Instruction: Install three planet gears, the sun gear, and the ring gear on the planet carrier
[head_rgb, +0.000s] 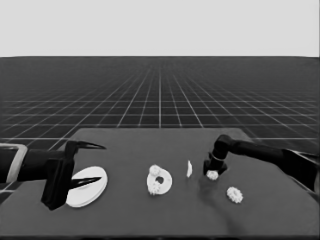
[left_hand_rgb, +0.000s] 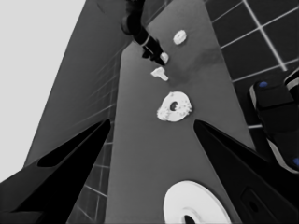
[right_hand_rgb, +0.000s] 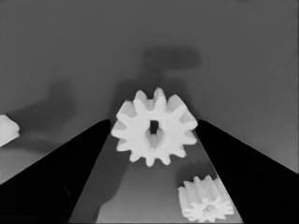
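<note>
- the left gripper (head_rgb: 86, 164) waited over the table's (head_rgb: 130, 220) left end, its two fingers spread wide and holding nothing.
- the larger round part (head_rgb: 89, 187), the ring gear, lay flat on the table under those fingers; in the left wrist view it (left_hand_rgb: 196, 201) sat between the two dark wedges up against the right one, with a clear gap only on its left.
- near the table's middle lay the smaller round part (head_rgb: 160, 181), the planet carrier, with two small gears (head_rgb: 155, 171) already sitting on it, one toward the far side and one toward the near side.
- just right of it stood the thin white piece (head_rgb: 189, 169), tilted, apart from the carrier.
- the right gripper (head_rgb: 213, 172) reached in from the right edge and pointed down at the table beside the thin piece; its fingers were closed onto a small toothed gear (right_hand_rgb: 154, 127), one finger against each side, as the right wrist view showed.
- whether that gear was touching the table, i could not tell.
- the last gear (head_rgb: 234, 194) lay loose on the table, nearer the front and to the right of the right gripper.
</note>
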